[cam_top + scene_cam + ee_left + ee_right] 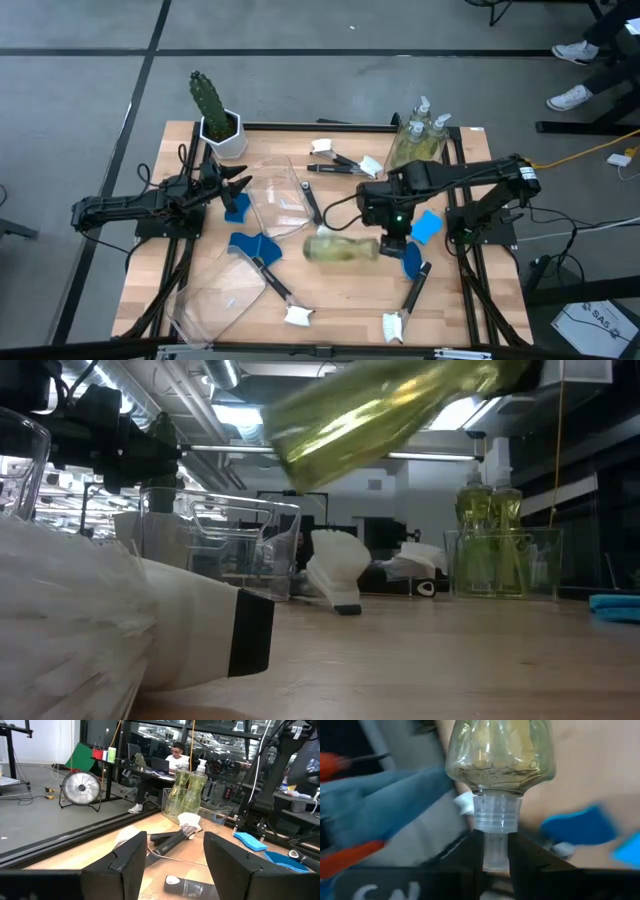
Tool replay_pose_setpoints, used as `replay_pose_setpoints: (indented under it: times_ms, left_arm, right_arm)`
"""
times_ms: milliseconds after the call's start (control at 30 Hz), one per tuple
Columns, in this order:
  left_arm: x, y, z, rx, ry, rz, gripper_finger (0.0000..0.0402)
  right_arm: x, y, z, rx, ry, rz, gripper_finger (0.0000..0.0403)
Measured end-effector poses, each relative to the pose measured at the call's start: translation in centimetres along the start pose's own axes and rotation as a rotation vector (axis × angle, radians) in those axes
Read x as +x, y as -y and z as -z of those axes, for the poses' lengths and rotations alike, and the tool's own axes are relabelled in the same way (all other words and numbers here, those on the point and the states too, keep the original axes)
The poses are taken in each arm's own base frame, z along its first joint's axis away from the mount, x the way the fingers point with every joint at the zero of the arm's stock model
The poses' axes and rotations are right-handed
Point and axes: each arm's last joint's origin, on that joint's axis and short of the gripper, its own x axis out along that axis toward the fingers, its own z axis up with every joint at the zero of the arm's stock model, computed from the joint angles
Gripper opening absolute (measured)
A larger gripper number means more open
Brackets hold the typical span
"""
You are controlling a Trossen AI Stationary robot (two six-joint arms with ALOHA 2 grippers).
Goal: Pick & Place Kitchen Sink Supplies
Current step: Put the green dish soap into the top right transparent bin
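One soap bottle [342,249] hangs sideways over mid-worktop [340,300], right gripper [496,865] fingers pinching its pump neck; carry it level to the bin [412,150] holding two bottles, upright it before release; left gripper [240,188] fingers spread, idle near the cactus [210,100].

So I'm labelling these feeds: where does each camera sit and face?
High: overhead, straight down; both arms, right gripper holding the soap bottle.
Low: table height, looking across; bottle overhead.
Left wrist: past open left gripper toward binned bottles.
Right wrist: fingers clamp the pump neck.
All but the left wrist share the held bottle.
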Motion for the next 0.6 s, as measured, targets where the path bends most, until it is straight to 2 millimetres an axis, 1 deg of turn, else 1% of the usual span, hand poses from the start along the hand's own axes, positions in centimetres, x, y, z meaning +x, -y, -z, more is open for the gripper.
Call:
replay_pose_setpoints:
  times_ms: [100, 233, 300, 467, 600]
  left_arm:
    - [0.0, 0.0, 0.0, 0.000, 0.000, 0.000, 0.0191]
    - [0.0, 0.0, 0.0, 0.000, 0.000, 0.000, 0.0191]
    - [0.0, 0.0, 0.0, 0.000, 0.000, 0.000, 0.0190]
    - [0.0, 0.0, 0.0, 0.000, 0.000, 0.000, 0.0189]
    - [0.0, 0.0, 0.0, 0.000, 0.000, 0.000, 0.0189]
  right_arm:
    - [-0.4, 0.5, 0.6, 0.071, -0.097, -0.069, 0.0065]
    - [-0.6, 1.0, 1.4, 0.165, -0.195, -0.069, 0.0068]
    - [-0.6, 1.0, 1.5, 0.199, -0.214, -0.097, 0.0070]
    - [-0.4, 0.6, 1.4, 0.267, -0.288, -0.235, 0.0064]
    - [-0.3, 0.5, 1.3, 0.347, -0.329, -0.266, 0.0066]
